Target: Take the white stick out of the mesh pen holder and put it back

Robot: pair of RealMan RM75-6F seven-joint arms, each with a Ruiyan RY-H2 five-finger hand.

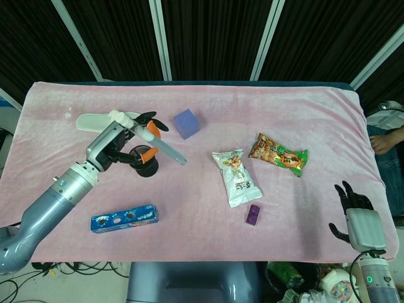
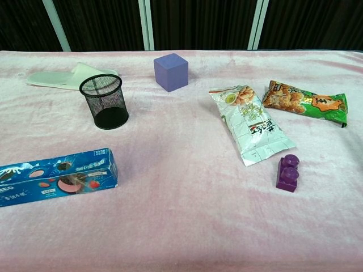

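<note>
White and slim, the stick [image 1: 153,136] is pinched in the left hand [image 1: 126,144], slanting from near the slipper down and away past the fingertips toward the purple cube. It is fully out of the mesh pen holder [image 2: 104,101], which sits just below and beside that hand in the head view and looks empty in the chest view. The tilt suggests the stick is being carried clear before being brought upright over the opening; to go back in, its lower end would need to swing above the rim.

Beyond the hand's fingertips lies the purple cube [image 1: 186,123]; behind the hand rests the white slipper [image 1: 95,121]. Nearer the robot than the hand lies the blue biscuit box [image 1: 124,218]. Well apart from it, toward the other arm, are two snack packets and a small purple block [image 1: 253,214]. The right hand [image 1: 356,211] hangs idle at the desk [image 1: 315,101] edge, fingers spread, holding nothing.
</note>
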